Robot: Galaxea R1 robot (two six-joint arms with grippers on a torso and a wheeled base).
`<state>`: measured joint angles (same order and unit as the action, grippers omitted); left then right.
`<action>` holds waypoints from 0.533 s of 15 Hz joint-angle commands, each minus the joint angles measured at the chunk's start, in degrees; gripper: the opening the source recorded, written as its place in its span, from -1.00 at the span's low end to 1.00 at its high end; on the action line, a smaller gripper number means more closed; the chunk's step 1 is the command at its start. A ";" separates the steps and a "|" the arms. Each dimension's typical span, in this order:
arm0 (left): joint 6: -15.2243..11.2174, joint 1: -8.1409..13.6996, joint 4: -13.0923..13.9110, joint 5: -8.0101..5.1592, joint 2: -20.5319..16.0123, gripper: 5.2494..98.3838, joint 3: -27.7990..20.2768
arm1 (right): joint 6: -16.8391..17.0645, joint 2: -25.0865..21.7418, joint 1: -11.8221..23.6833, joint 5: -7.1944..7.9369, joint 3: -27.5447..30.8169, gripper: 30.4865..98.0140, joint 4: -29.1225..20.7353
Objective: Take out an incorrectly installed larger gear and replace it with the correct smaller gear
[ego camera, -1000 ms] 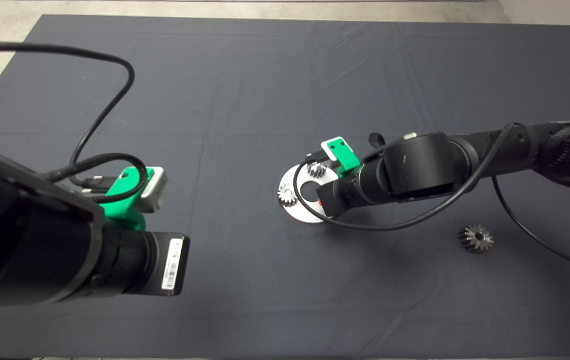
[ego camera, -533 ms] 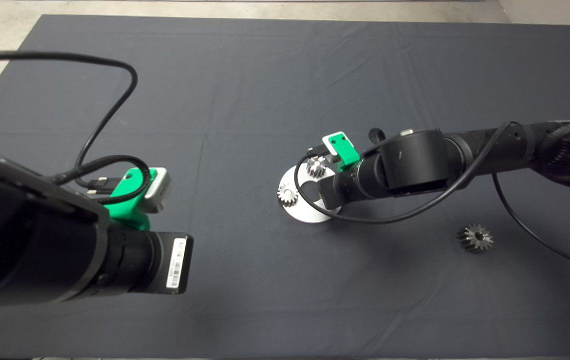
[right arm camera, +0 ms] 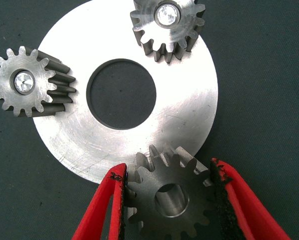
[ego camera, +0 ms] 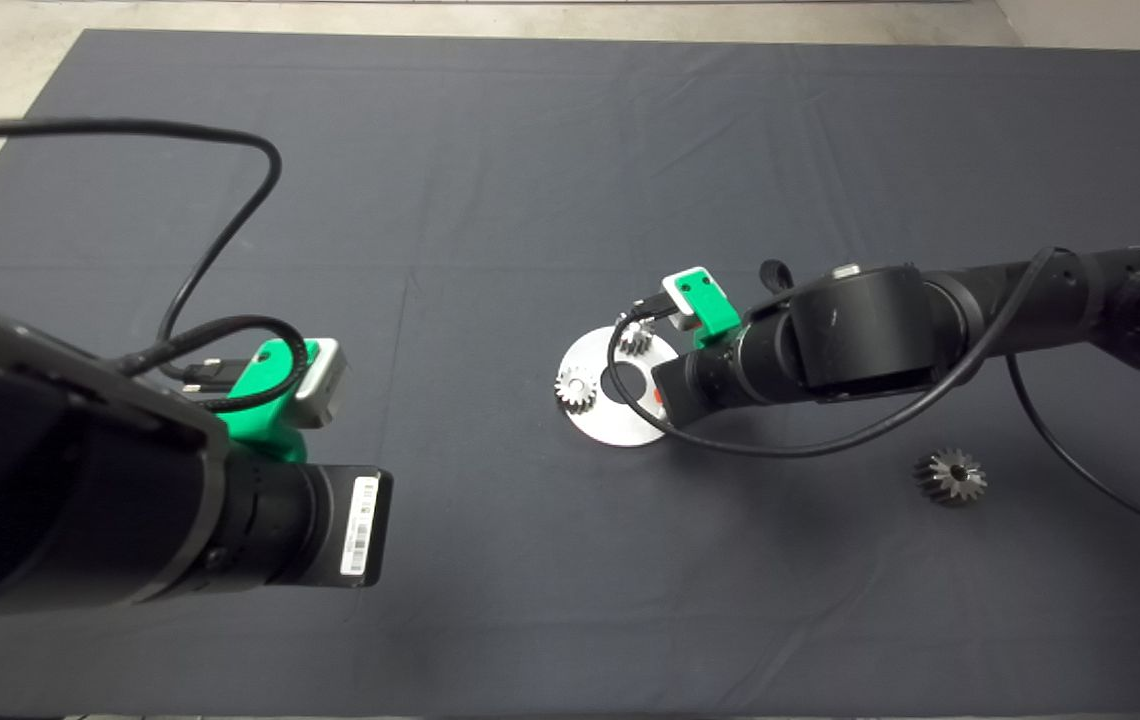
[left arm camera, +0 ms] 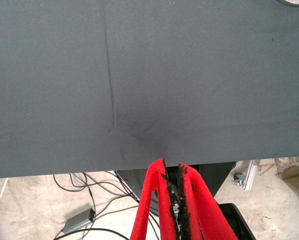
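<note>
The right hand [right arm camera: 169, 200] holds the smaller gear [right arm camera: 170, 196] between its two red fingers, one pad pressed on each side of the teeth. The gear is carried flat over the rim of the disc [right arm camera: 184, 107], which lies near the middle of the worktop [ego camera: 530, 150]. Two silvery gears [right arm camera: 32, 82] [right arm camera: 168, 27] are already seated on pins at the disc rim. The larger gear [ego camera: 949, 475] lies alone on the mat, well apart from the disc, toward the right edge of the worktop.

The step in hand seems to be the seating of the smaller gear. Whether a pin stands under its hole cannot be told. For a good result, the hole should be brought exactly over the pin, the gear kept level, and then lowered slowly. The grip should be loosened only when the gear sits flat.

The left hand [left arm camera: 178, 205] waits near the left front edge of the worktop, its fingers pressed together with nothing between them.
</note>
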<state>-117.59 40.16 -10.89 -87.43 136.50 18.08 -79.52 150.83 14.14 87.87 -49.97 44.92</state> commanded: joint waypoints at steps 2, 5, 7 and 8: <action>-0.27 0.36 -0.80 -4.06 0.14 -1.00 -0.60 | -0.05 0.94 1.51 4.77 0.51 -0.86 1.84; -0.27 0.27 -0.80 -4.09 -0.22 -1.00 -0.60 | -0.02 2.54 1.40 4.85 -1.76 -0.86 2.10; -0.27 0.18 -0.80 -4.15 -0.22 -1.00 -0.69 | 0.15 4.21 1.25 4.85 -3.15 -0.86 2.76; -0.27 0.18 -0.80 -4.15 -0.22 -1.00 -0.69 | 0.17 4.61 1.24 4.85 -3.36 -0.86 2.82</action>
<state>-117.64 40.09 -10.97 -87.43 136.46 17.91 -79.52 152.92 14.13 87.92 -51.42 45.01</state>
